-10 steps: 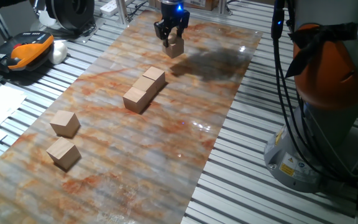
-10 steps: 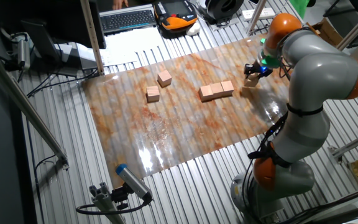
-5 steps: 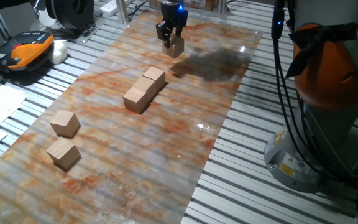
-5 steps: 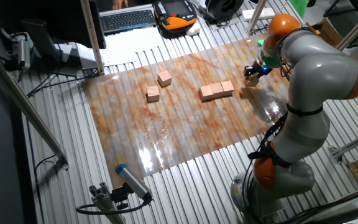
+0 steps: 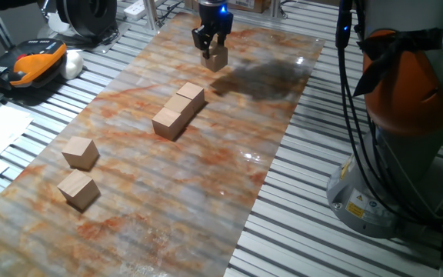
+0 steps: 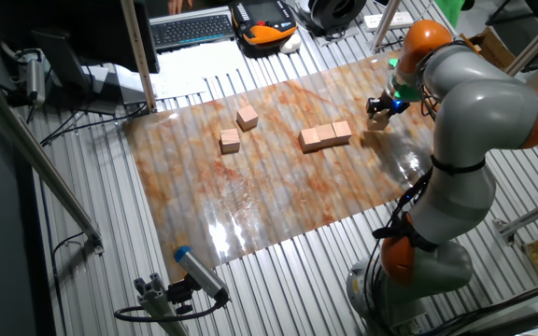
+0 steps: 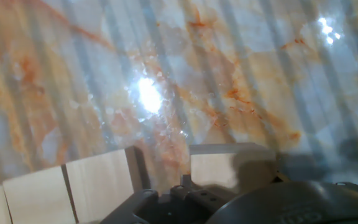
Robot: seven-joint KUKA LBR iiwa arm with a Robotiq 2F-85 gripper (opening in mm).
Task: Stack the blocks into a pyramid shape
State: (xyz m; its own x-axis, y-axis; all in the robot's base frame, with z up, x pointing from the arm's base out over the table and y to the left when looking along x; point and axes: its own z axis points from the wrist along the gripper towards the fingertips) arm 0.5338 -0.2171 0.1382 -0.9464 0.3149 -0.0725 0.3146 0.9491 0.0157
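Two loose blocks (image 5: 78, 171) lie at the left, three more (image 5: 178, 111) touch in a row mid-table, and the gripper (image 5: 211, 52) has closed on a sixth block (image 5: 218, 58) beyond; no pyramid tier is stacked yet

Near the far end of the table (image 5: 129, 231), the gripper (image 5: 210, 52) still sits closed on its block (image 5: 218, 59) at the same height as before.
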